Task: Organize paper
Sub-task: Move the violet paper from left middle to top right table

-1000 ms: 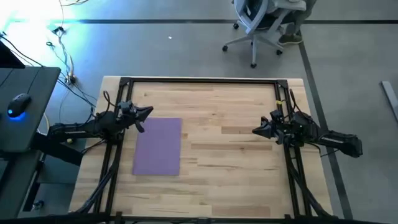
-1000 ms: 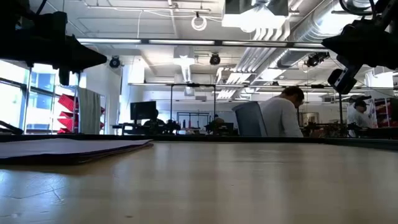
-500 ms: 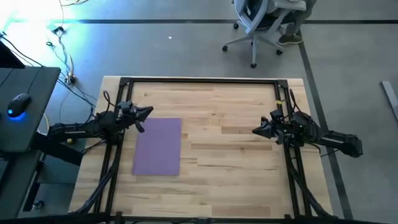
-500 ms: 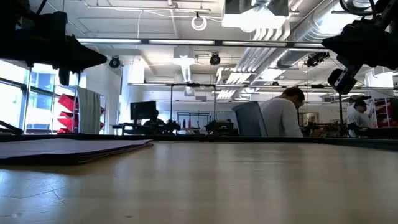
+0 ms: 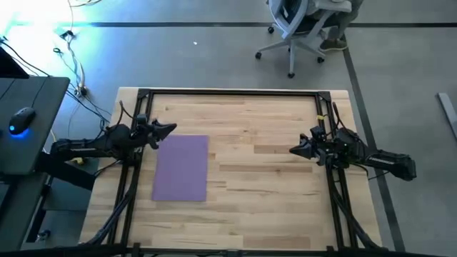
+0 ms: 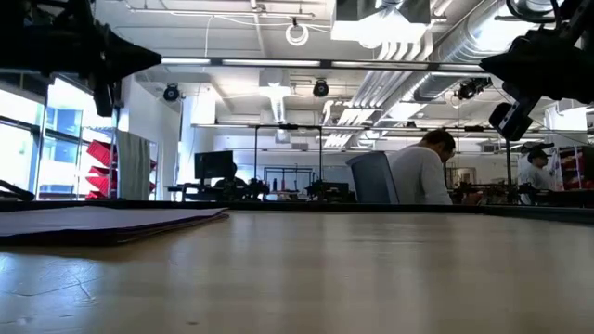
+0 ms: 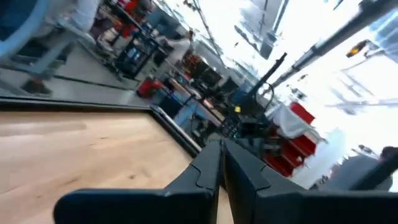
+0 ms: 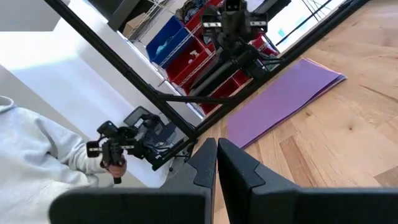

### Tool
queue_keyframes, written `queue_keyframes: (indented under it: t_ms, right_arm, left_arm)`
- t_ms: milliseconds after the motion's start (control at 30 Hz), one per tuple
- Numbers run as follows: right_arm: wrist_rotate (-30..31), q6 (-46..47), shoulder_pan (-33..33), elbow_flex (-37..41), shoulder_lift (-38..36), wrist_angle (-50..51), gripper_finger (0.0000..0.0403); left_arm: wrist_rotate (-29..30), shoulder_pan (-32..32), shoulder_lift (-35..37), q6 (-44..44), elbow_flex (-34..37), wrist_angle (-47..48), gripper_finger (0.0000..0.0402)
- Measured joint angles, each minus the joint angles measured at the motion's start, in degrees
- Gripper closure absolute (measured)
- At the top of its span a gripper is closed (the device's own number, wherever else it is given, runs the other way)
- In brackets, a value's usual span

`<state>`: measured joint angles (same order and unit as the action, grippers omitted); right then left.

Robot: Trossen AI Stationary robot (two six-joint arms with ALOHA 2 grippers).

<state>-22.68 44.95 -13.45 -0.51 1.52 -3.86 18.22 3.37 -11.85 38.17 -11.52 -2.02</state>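
Room: an open workshop lies beyond my worktop (image 5: 271, 178); a white office chair (image 5: 296, 25) stands on the grey floor past the far edge, and a person in a light top (image 6: 418, 176) sits in it, seen in the low view.
Worktop edges: a dark frame (image 5: 228, 93) runs along the far edge and down both sides, just inside the wood's border.
Open room: bare wood spans the middle, from the paper's right edge across to my right arm, and along the near side.
Paper: a stack of sheets with purple on top (image 5: 181, 168) lies flat on the left half of the worktop, long sides running near to far; the low view shows several thin layers at its edge.
Left fingers (image 5: 170, 129): pressed together, holding nothing, raised above the worktop near the paper's far left corner, not touching it.
Right fingers (image 5: 293, 150): also closed tight and empty, held above the worktop's right side, pointing toward the centre, well apart from the paper.
Beside the worktop: a dark desk with a blue-lit mouse (image 5: 21, 118) stands off to my left.
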Motion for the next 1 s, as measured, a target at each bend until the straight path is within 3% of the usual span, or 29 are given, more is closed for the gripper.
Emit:
queue_keyframes:
  t_ms: [233, 400, 633, 767, 1000]
  right_arm:
    - [0.0, 0.0, 0.0, 0.0, 0.0, 0.0, 0.0402]
    - [0.0, 0.0, 0.0, 0.0, 0.0, 0.0, 0.0402]
    - [0.0, 0.0, 0.0, 0.0, 0.0, 0.0, 0.0402]
    - [0.0, 0.0, 0.0, 0.0, 0.0, 0.0, 0.0402]
    - [0.0, 0.0, 0.0, 0.0, 0.0, 0.0, 0.0402]
  left_arm:
    - [-9.8, 0.6, -26.9, -0.2, -19.2, 18.1, 0.0394]
    - [-9.7, 1.6, -43.1, 2.8, -25.0, 28.6, 0.0359]
    - [-9.7, 3.2, -57.9, 3.8, -25.0, 26.2, 0.0273]
    - [-6.3, 3.4, -63.7, 2.9, -25.0, 18.6, 0.0226]
    - [1.7, 3.5, -73.1, 2.7, -25.1, 8.9, 0.02]
